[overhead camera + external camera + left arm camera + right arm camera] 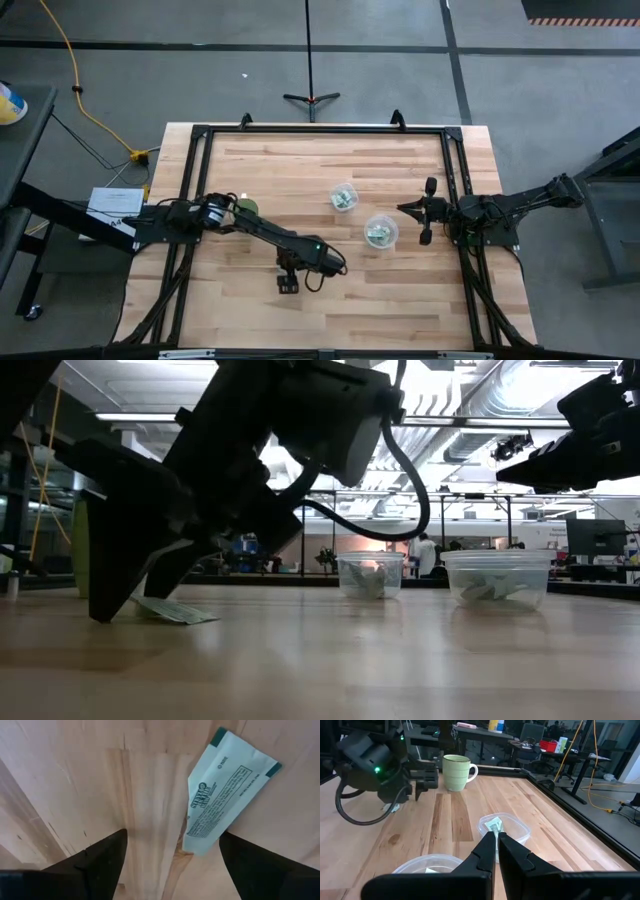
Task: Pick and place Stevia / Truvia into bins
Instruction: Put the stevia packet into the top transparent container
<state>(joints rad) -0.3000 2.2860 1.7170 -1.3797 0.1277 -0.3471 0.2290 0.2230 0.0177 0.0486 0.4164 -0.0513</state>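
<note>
Left gripper (172,862) low over near-centre of table (400,300), fingers spread wide, holding nothing. Stevia packet (225,795) flat on wood between fingertips, off-centre, just beside one finger (260,865); long axis diagonal to the gap. Left arm nearer. Right gripper (496,845) closed, empty, waits right of two clear cups (381,232).

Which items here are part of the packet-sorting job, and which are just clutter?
Job:
- sweetener packet flat on the table, between the open left gripper fingers
- two clear cups, packets already inside
- right gripper, shut, waiting near the cups

Lying about:
- green mug
- yellow cable on the floor
</note>
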